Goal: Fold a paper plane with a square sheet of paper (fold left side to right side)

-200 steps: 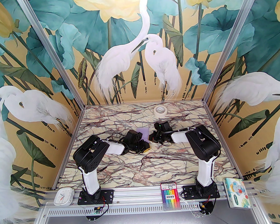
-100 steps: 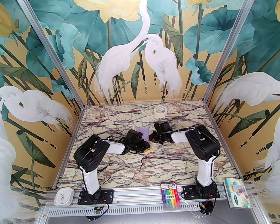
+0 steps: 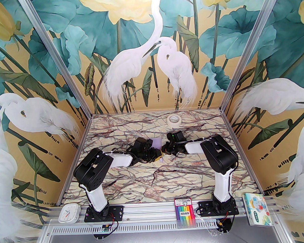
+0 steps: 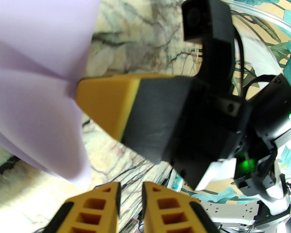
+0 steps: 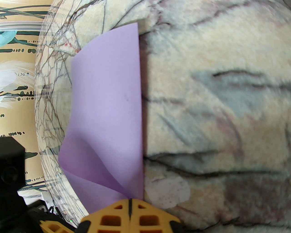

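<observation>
1. Top external view: over the last second the left arm (image 3: 94, 171) has swung its elbow down and out to the left, and its wrist has slid a little farther up the table. The right arm (image 3: 218, 155) looks unmoved.
2. From the same camera, the lavender patch of the square sheet of paper (image 3: 156, 143) between the two wrists is narrower than before. A new sliver of lavender shows just beside the yellow tips of the left gripper (image 3: 157, 157), on their near side.
3. The sheet sits mid-way up the marbled table (image 3: 194, 171), between the left gripper and the right gripper (image 3: 164, 149). It is well short of the white tape roll (image 3: 173, 120), which has stayed by the back wall.
4. The right wrist camera shows what the overhead one hides. The right gripper (image 5: 129, 206) has its jaws clenched together on the near corner of the sheet (image 5: 106, 109). Two layers meet at the pinch, and the upper one curls loosely. The sheet's right edge runs straight, with a shadow beside it on the table.
5. The left wrist camera shows the left gripper (image 4: 130, 193) with its jaws narrowly parted and nothing between them; table shows through the gap. The sheet (image 4: 41, 68) is blurred at upper left, apart from those jaws. The yellow tip of the right gripper (image 4: 78, 89) bites the sheet's edge.
</observation>
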